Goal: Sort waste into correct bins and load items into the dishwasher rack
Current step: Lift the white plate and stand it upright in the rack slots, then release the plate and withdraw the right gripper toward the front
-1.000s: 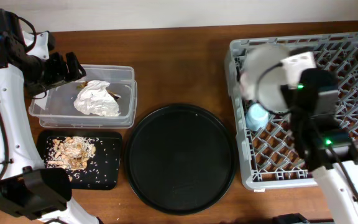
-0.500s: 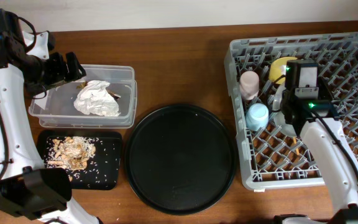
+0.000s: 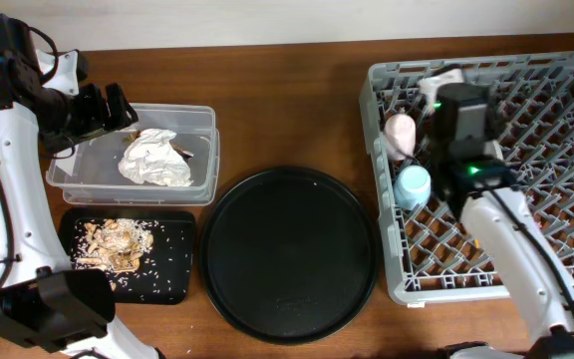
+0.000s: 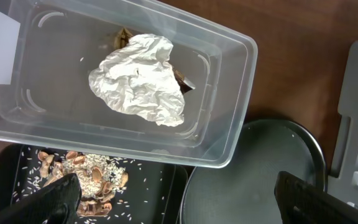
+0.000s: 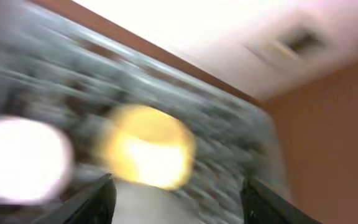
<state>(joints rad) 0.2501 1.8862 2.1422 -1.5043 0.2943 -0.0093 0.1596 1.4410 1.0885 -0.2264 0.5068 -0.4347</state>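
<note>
Black left end effector (image 4: pixel 176 188) agape near tub (image 4: pixel 244 74)

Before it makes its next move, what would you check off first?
1. Tissue paper inside the clear tub: ok.
2. Food scraps on the shallow black tray: ok.
3. Pink cup and blue cup in the rack: ok.
4. Left gripper open and empty: ok.
5. Right gripper open, but its wrist view is blurred, so clearance from the yellow bowl: cannot tell.
6. Rack area under the right arm: cannot tell, hidden.
</note>
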